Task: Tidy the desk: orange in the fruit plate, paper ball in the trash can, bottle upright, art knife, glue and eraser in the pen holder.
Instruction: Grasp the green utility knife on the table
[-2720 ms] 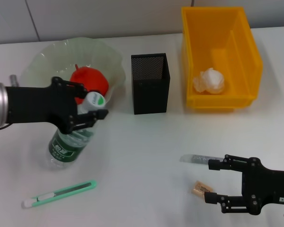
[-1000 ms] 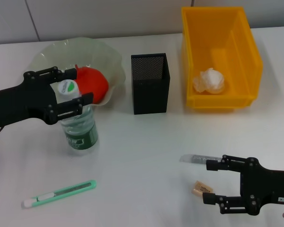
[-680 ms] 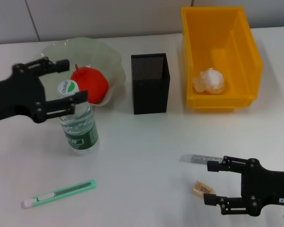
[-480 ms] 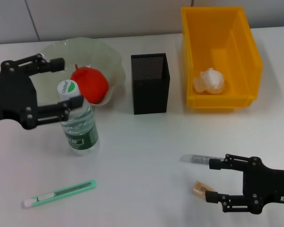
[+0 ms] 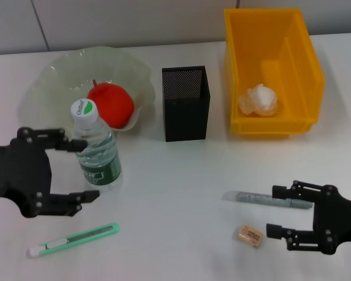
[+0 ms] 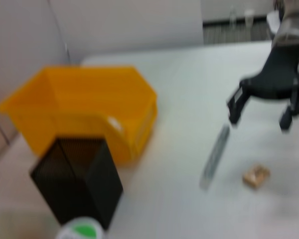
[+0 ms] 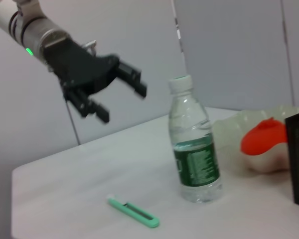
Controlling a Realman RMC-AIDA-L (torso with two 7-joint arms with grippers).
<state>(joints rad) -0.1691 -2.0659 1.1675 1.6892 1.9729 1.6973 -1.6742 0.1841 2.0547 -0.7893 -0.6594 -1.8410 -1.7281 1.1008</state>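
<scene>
White desk [image 5: 181, 175] fills the head view, and everything below is placed against the black mesh pen holder [image 5: 185, 111] at its middle. Beyond and to the right of the holder sits the yellow trash can [image 5: 304, 88], the paper ball [image 5: 258, 99] already inside. Left of the holder is the pale fruit plate [image 5: 58, 82] with the orange [image 5: 110, 105] in it.

What has changed: the bottle [image 5: 96, 153], tilted in the left gripper [image 5: 76, 170] seconds ago, now stands upright by itself near the plate, white cap up, water inside. That gripper has let go and drawn back toward the robot, jaws spread, so that step looks finished.

Three small items remain. Right and nearer than the holder, the right gripper [image 5: 282, 209] waits with jaws open just beside the silvery glue [image 5: 266, 199] and the tan eraser [image 5: 248, 235], touching neither, as far as can be told. Left and nearer lies the green art knife [image 5: 73, 239].
</scene>
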